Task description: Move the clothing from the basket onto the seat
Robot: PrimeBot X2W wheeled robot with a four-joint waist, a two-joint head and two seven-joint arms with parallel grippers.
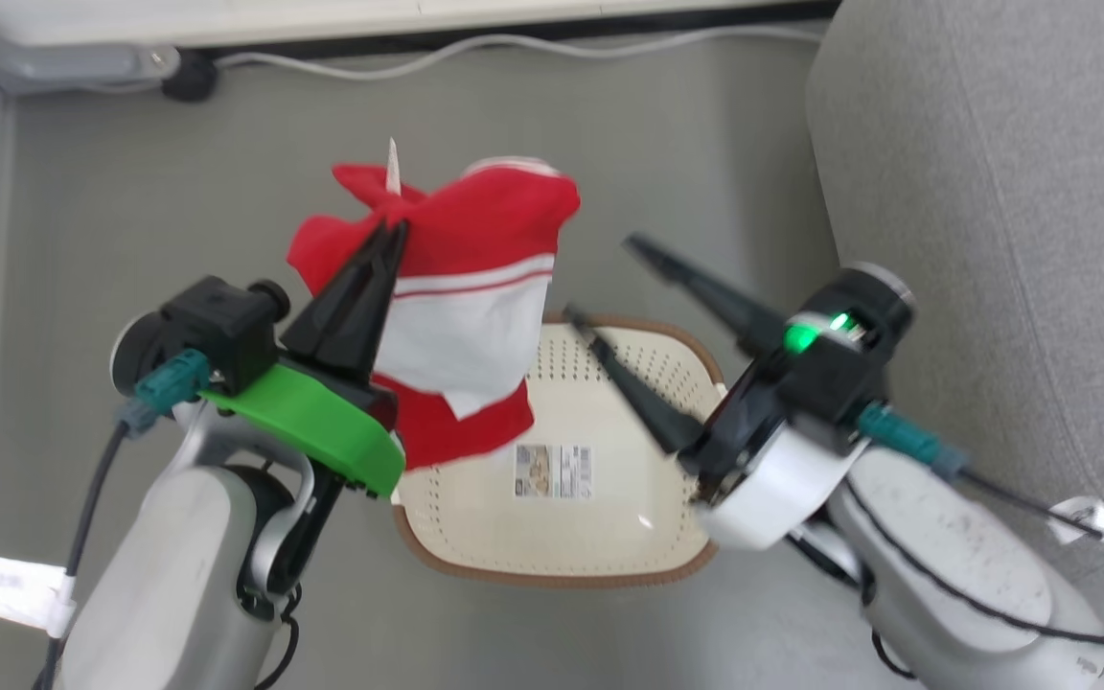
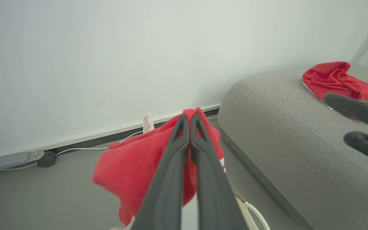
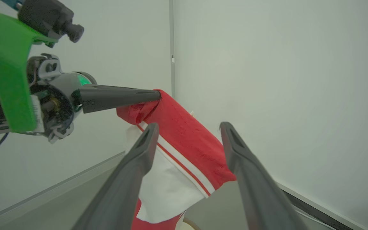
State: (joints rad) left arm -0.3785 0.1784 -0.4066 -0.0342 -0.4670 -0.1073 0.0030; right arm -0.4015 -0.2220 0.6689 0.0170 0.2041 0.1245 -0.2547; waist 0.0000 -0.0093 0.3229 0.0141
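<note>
1. The seat (image 1: 993, 192) is lying off to my right, well apart from my load, and one red garment (image 2: 337, 80) is already resting on top of it. I'm judging the swing across as the main risk. If I let go short, the cloth is sliding down that rounded padded edge onto the floor (image 1: 226, 172).
2. The basket (image 1: 552, 578) is sitting on the floor right below my arms. The low hem is dangling over its left side, so a low swing could catch the brown rim and drag the basket along.
3. The clothing (image 1: 475, 287), red with a white panel and white stripes, is hanging in the air above the basket, draped from one bunched corner.
4. My left claw (image 1: 389, 230) is clamped tight together on that top fold. It's a small pinch carrying the whole weight, so a quick move could be pulling the fabric free.
5. My right claw (image 1: 602, 278) is standing wide apart and gripping nothing. It's just beside the hanging cloth, between it and the seat, and I'm seeing it as an obstacle: the garment could be snagging on those fingers as it passes.
6. The sticker (image 1: 553, 471) on the basket floor is showing print and what looks like a barcode, too small to read.
7. The care tag (image 2: 148, 121) is poking up from the garment with lines of print I can't make out. I'm not spotting any brand name.
</note>
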